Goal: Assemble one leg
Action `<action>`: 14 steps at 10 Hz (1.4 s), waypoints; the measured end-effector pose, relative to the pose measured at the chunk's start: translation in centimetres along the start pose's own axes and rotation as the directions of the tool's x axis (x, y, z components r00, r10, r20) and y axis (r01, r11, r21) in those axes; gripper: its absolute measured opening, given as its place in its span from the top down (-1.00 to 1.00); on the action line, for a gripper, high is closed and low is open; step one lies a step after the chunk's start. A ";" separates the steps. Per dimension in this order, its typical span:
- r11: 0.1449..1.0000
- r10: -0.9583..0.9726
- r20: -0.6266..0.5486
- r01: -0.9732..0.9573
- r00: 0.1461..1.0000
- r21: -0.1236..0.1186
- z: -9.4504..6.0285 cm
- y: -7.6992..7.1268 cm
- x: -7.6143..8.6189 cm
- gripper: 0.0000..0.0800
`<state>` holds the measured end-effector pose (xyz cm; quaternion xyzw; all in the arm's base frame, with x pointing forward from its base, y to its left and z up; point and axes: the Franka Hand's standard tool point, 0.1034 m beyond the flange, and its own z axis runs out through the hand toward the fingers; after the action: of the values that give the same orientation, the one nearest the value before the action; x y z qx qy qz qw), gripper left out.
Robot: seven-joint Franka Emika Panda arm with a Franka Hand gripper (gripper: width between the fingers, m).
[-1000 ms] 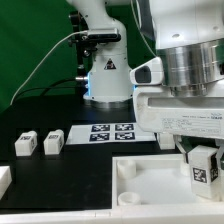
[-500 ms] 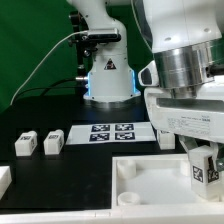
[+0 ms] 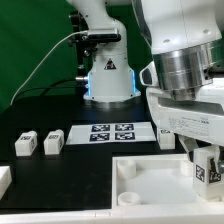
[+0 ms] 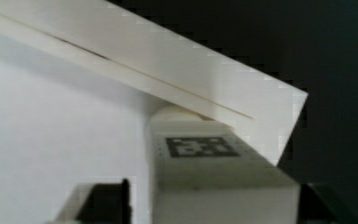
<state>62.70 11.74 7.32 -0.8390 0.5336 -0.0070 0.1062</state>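
My gripper point(image 3: 205, 168) is at the exterior view's right, open around a leg point(image 3: 203, 170), a small white block with a black-and-white tag. The leg stands at the near right corner of the large white tray-like piece point(image 3: 150, 185). In the wrist view the leg point(image 4: 208, 165) sits between my two dark fingers point(image 4: 105, 205), its tag facing the camera, against the tray's white wall point(image 4: 87, 110). Two more legs point(image 3: 25, 144) point(image 3: 53, 143) lie on the black table at the exterior view's left.
The marker board point(image 3: 112, 132) lies flat behind the tray. Another white part point(image 3: 4, 180) shows at the left edge. The arm's base point(image 3: 108, 75) stands at the back, with a cable running off to the left.
My gripper around the leg has barely moved at the tray's corner. Nothing else has moved.
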 end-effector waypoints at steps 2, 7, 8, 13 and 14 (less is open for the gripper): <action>0.987 -0.161 -0.015 0.161 0.987 0.005 0.2 0.3 -0.2 -0.37; 0.552 -0.833 -0.018 0.831 0.552 -0.065 0.3 0.2 -1.5 -0.62; 0.476 -0.879 -0.012 0.877 0.476 -0.069 0.3 0.3 -1.3 -0.62; 0.083 -0.995 0.043 0.992 0.087 -0.099 -0.5 -0.5 -0.3 -0.34; 0.081 -0.995 0.043 0.992 0.085 -0.099 -0.5 -0.5 -0.2 -0.34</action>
<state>62.93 12.06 7.92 -0.9826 -0.1729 -0.0646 0.0211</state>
